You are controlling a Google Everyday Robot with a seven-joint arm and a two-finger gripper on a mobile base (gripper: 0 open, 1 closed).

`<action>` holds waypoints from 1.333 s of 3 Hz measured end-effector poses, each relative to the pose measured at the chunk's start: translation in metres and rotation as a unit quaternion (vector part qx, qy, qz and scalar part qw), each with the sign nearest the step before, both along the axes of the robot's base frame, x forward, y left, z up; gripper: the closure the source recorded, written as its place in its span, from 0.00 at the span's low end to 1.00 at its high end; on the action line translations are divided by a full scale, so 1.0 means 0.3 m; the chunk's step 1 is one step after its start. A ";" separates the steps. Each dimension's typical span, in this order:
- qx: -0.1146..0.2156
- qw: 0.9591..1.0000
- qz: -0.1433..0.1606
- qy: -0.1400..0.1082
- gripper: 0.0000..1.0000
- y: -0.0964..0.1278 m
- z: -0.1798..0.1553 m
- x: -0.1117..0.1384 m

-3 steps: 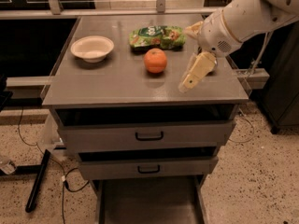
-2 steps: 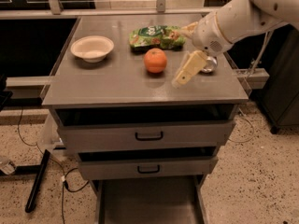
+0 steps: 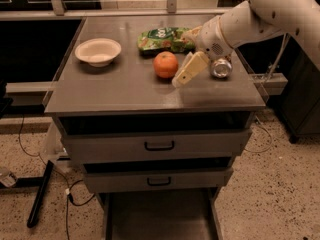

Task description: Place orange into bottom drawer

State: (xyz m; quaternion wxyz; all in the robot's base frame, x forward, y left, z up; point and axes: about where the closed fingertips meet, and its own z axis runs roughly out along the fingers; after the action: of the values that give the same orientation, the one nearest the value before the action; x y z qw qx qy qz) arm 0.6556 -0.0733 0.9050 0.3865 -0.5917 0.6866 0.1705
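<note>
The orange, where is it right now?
In the camera view the orange sits on the cabinet top, just in front of the green snack bag, with the gripper between it and the crushed can.

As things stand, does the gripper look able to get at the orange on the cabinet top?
Probably yes: the gripper hangs close beside the orange with nothing between them, and the can lies on its other side.

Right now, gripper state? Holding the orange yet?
Gripper: just right of the orange, which sits on the cabinet top; it is open.
</note>
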 end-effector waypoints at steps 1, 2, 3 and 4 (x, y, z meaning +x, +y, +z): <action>0.019 1.000 -0.005 0.018 0.00 0.039 -0.036 0.057; 0.028 0.999 -0.006 0.030 0.00 0.091 -0.071 0.107; 0.023 0.999 -0.010 0.040 0.00 0.125 -0.115 0.136; 0.012 0.999 -0.019 0.044 0.00 0.125 -0.153 0.150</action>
State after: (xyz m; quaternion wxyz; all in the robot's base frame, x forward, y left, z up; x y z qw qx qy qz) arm 0.7006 -0.0357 0.8592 0.3662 -0.5654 0.7123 0.1972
